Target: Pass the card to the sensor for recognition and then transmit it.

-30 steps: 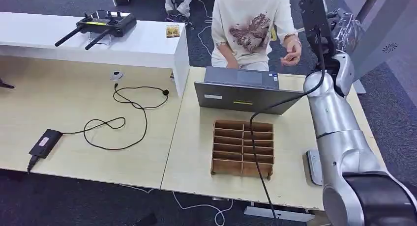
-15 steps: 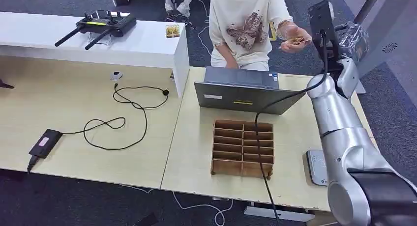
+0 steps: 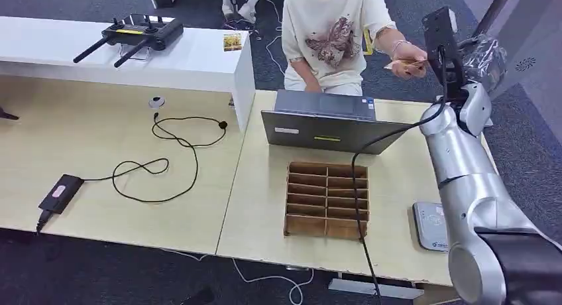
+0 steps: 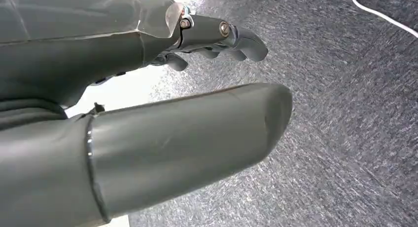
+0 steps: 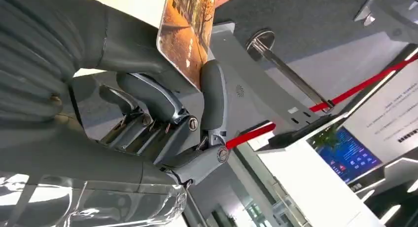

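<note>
In the head view, the right arm [image 3: 457, 152] rises from the lower right corner toward a person [image 3: 331, 33] in a pale printed shirt who stands behind the table [image 3: 252, 205]. The person's hand [image 3: 405, 53] holds the card [image 3: 404, 65] up, close to the robot's raised right hand [image 3: 480, 60], which is partly covered by a dark camera block and shiny wrapping, so its fingers are hard to make out here. On the table a half-open laptop [image 3: 328, 129] stands in front of the person. Nearer the robot is a wooden divider tray [image 3: 327, 200]; its compartments look empty. The card sensor [image 3: 432, 225] lies flat at the right table edge, partly hidden by the arm. A black cable [image 3: 358, 185] from the arm crosses over the tray. On the left lie a black power adapter [image 3: 59, 193] with a looped cord [image 3: 166, 156], and a remote controller [image 3: 136, 33] sits on a white bench [image 3: 192, 60].

In the left wrist view, the left hand [image 4: 217, 37] hangs over grey carpet, its fingers extended and only slightly bent and holding nothing.

In the right wrist view, the card [image 5: 190, 32], printed with an orange picture, stands between the thick thumb and a dark finger [image 5: 213, 96] of the right hand [image 5: 162, 113]. Its top is cut off by the frame. I cannot tell if the hand really grips it.
</note>
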Available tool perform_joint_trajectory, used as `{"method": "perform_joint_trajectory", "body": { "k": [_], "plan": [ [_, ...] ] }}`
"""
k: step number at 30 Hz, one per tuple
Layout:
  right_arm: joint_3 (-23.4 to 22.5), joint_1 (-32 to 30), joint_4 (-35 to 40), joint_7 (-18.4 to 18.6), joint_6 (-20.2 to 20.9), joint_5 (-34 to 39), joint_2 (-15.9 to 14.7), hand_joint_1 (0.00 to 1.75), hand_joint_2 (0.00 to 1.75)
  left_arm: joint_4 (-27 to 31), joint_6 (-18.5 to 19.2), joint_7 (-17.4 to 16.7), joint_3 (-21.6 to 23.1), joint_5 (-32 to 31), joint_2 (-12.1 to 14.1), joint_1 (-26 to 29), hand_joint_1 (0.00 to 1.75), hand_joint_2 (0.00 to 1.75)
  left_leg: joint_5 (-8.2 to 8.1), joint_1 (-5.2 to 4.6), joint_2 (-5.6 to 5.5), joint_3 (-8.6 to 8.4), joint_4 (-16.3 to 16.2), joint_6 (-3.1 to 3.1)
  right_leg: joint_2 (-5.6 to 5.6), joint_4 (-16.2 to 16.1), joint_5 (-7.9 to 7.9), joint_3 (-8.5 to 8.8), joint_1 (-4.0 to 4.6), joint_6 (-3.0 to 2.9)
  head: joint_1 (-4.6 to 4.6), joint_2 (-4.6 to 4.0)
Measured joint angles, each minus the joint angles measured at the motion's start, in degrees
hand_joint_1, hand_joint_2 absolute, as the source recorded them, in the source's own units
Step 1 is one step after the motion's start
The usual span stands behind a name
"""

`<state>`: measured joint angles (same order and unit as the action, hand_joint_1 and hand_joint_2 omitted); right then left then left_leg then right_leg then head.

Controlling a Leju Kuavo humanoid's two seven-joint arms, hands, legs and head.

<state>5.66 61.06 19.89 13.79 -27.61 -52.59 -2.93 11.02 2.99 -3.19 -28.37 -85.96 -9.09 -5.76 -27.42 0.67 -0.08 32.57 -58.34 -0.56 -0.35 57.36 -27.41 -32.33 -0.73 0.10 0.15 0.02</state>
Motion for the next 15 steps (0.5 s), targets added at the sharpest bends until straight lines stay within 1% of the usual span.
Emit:
{"method": "perform_joint_trajectory", "body": {
  "k": [1,4,6,9,13,15],
  "plan": [
    [0.0,0.0,-0.04,0.0,0.02,0.0,-0.02,0.0,1.75,0.02,0.0,0.0,0.0,0.0,0.0,-0.01,0.0,0.0,0.0,0.0,0.0,0.0,0.0,0.0,0.0,0.0,0.0,0.0,0.0,0.0,0.0,-0.02],
    [-0.02,-0.03,-0.24,-0.29,0.59,0.39,-0.04,0.0,1.75,0.0,0.04,0.29,0.0,0.0,0.0,-0.04,0.0,0.0,0.0,0.0,0.0,0.01,0.0,0.0,0.0,0.0,0.0,0.0,0.0,0.0,0.0,0.0],
    [-0.18,-0.03,-0.24,-1.01,1.73,0.79,-0.07,0.0,1.75,0.0,0.09,0.37,0.02,0.0,0.0,-0.07,0.0,0.0,0.0,0.0,0.0,0.0,0.0,0.0,0.0,0.0,0.0,0.0,0.0,0.0,0.02,-0.02],
    [-0.63,-0.03,-0.24,-2.19,1.86,1.25,-0.07,0.0,1.75,0.02,0.09,0.48,0.11,0.0,0.0,-0.07,0.0,0.0,0.0,0.0,-0.01,0.01,0.0,0.0,-0.01,0.0,0.0,0.0,-0.01,0.0,0.0,-0.02],
    [-2.01,-0.06,-0.24,-4.77,1.73,3.54,-0.11,0.0,1.75,0.0,0.11,0.48,0.15,0.0,0.0,-0.07,0.0,0.0,0.0,0.0,-0.01,0.01,0.0,0.0,-0.01,0.0,0.0,0.0,-0.01,0.0,0.02,-0.02],
    [-3.41,-0.07,-0.22,-6.85,2.68,6.89,-0.11,0.0,1.75,0.0,0.13,0.48,0.22,0.0,0.0,-0.07,0.0,0.0,0.0,0.0,-0.01,0.01,0.0,0.0,-0.01,0.0,0.0,0.0,-0.01,0.0,0.02,-0.02]
  ]
}}
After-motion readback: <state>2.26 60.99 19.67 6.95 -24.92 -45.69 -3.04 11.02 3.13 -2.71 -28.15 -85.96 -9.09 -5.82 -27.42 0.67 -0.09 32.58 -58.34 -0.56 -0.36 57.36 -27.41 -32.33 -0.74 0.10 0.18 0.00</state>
